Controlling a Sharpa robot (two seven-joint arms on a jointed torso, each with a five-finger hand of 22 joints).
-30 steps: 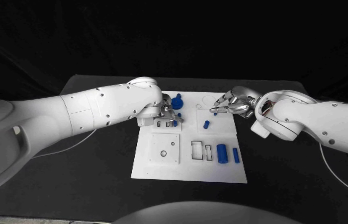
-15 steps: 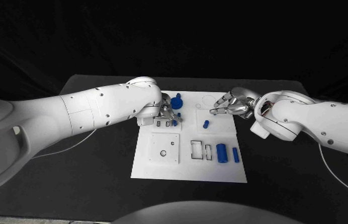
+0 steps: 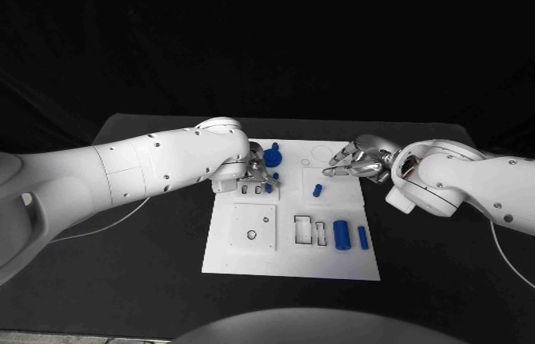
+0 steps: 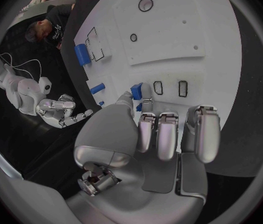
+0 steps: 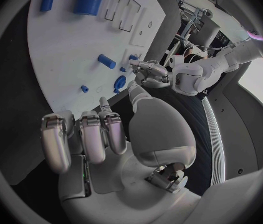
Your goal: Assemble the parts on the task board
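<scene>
The white task board (image 3: 287, 263) lies in the middle of the table. My left hand (image 3: 257, 177) hovers over its far left part, beside two small slots (image 4: 170, 87), and pinches a small blue peg (image 4: 137, 91) between thumb and a finger. A round blue part (image 3: 272, 158) stands just beyond that hand. My right hand (image 3: 355, 162) hangs over the board's far right corner with loosely curved fingers and nothing in them. A short blue cylinder (image 3: 317, 191) lies between the hands. A tiny blue peg (image 5: 84, 88) sits on the board close to the right fingertips (image 5: 103, 103).
Near the board's front right lie a thick blue cylinder (image 3: 342, 236) and a thinner one (image 3: 362, 237), next to rectangular slots (image 3: 303, 230). A square plate with holes (image 3: 254, 227) sits on the left half. Black table (image 3: 134, 267) surrounds the board.
</scene>
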